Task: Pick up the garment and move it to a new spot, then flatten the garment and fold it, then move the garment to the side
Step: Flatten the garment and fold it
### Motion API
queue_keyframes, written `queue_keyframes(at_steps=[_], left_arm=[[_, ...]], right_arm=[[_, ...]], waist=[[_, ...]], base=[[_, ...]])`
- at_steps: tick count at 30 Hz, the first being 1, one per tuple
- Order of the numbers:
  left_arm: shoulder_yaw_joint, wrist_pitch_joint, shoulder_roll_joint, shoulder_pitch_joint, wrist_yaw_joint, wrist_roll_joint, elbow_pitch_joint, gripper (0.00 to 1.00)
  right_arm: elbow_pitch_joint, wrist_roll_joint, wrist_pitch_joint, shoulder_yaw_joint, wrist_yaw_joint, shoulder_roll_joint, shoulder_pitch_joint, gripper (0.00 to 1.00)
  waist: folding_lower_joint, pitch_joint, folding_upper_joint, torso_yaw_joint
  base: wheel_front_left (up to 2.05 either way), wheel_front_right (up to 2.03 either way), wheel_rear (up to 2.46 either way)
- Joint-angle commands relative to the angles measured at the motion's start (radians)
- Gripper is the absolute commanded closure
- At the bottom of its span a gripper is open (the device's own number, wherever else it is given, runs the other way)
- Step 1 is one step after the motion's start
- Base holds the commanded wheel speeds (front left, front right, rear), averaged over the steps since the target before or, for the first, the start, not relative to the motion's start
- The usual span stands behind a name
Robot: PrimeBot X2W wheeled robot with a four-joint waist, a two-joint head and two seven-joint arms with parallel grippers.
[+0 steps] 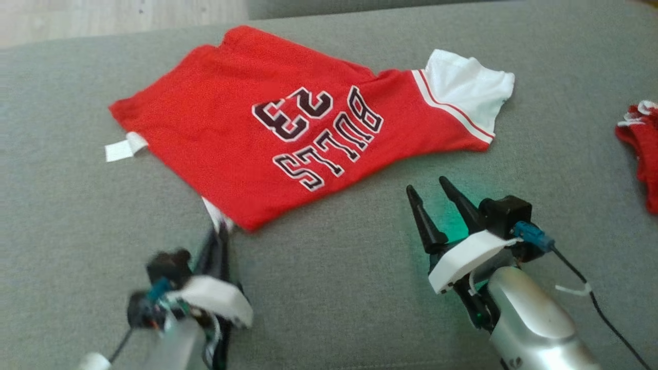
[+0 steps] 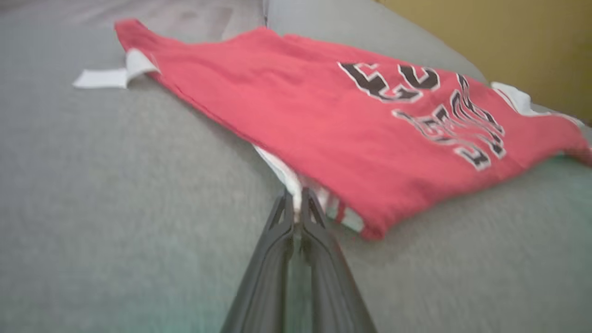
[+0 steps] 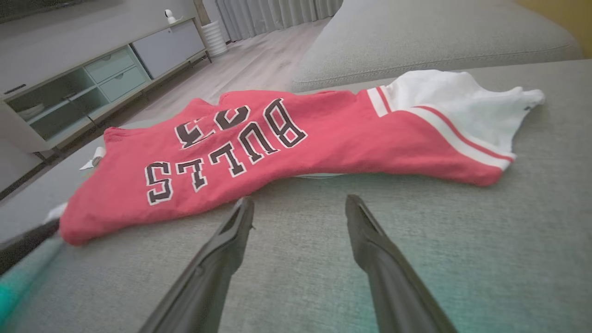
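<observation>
Grey sofa [image 1: 329, 288] by wood floor [image 3: 259, 60]; left fingers [image 2: 268, 259] clamped on jersey [image 1: 231, 139], right fingers [image 3: 222, 259] apart.

A shirt [image 1: 267, 128] lies spread on the sofa [image 1: 334, 308], from the middle to the far side. The left gripper [image 1: 220, 228] meets its near corner, touching the cloth. The right gripper [image 1: 427, 186] sits near right, just apart from the shirt's edge. Another garment [image 1: 642, 149] lies at the right edge, well apart.

a crumpled red cloth [image 1: 640, 149] lies at the right of the grey sofa [image 1: 329, 308].
</observation>
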Motion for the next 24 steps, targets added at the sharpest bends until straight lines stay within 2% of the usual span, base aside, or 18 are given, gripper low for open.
queue_keyframes(at_steps=[1,4,5,6,7,8,9,10,14,16,19,24], left_arm=[[-0.029,-0.005,0.018,0.01,-0.012,-0.041,0.01,1.0],[-0.108,-0.005,0.018,0.022,-0.023,-0.101,0.021,1.0],[-0.108,-0.005,0.018,0.022,-0.023,-0.101,0.021,1.0],[-0.134,-0.005,0.018,0.024,-0.025,-0.118,0.017,0.93],[-0.165,-0.005,0.018,0.027,-0.029,-0.13,0.014,0.61],[-0.199,-0.005,0.018,0.032,-0.037,-0.154,0.016,0.59],[-0.23,-0.005,0.018,0.036,-0.043,-0.186,0.016,0.69],[-0.265,-0.001,0.018,0.04,-0.051,-0.223,0.011,1.0],[-0.404,0.019,0.018,0.033,-0.068,-0.361,-0.061,1.0],[-0.42,0.005,0.018,0.001,-0.062,-0.357,-0.085,0.0],[-0.383,-0.004,0.018,-0.035,-0.007,-0.299,-0.119,0.0],[-0.274,-0.005,0.019,-0.003,0.054,-0.192,-0.201,0.0]], right_arm=[[-0.019,0.011,-0.011,0.023,0.003,0.024,-0.004,0.0],[-0.015,0.014,-0.011,0.029,0.003,0.027,0.002,0.0],[-0.015,0.014,-0.011,0.029,0.003,0.027,0.002,0.0],[-0.015,0.015,-0.011,0.03,0.003,0.027,0.004,0.0],[-0.013,0.016,-0.011,0.03,0.003,0.027,0.006,0.0],[-0.011,0.017,-0.011,0.03,0.003,0.027,0.008,0.0],[-0.009,0.018,-0.011,0.031,0.003,0.027,0.01,0.0],[-0.007,0.019,-0.011,0.03,0.003,0.027,0.012,0.0],[-0.005,0.025,-0.011,0.018,0.003,0.029,0.021,0.0],[-0.006,0.024,-0.011,0.013,0.003,0.03,0.027,0.0],[-0.008,0.022,-0.011,0.006,0.003,0.031,0.039,0.0],[-0.007,0.019,-0.011,0.001,0.003,0.033,0.049,0.0]], waist=[[0.0001,-0.018,-0.0001,0.014],[0.0001,-0.025,-0.0001,0.016],[0.0001,-0.025,-0.0001,0.016],[0.0001,-0.027,-0.0001,0.017],[0.0001,-0.029,-0.0001,0.017],[0.0001,-0.031,-0.0001,0.017],[0.0001,-0.034,-0.0001,0.016],[0.0001,-0.036,-0.0001,0.015],[0.0001,-0.046,-0.0001,0.013],[0.0001,-0.049,-0.0001,0.015],[0.0001,-0.052,-0.0001,0.015],[0.0001,-0.05,-0.0001,0.011]], base=[[0.0,0.0,0.0],[0.0,0.0,0.0],[0.0,0.0,0.0],[0.0,0.0,0.0],[0.0,0.0,0.0],[0.0,0.0,0.0],[0.0,0.0,0.0],[0.0,0.0,0.0],[0.0,0.0,0.0],[0.0,0.0,0.0],[0.0,0.0,0.0],[0.0,0.0,0.0]])
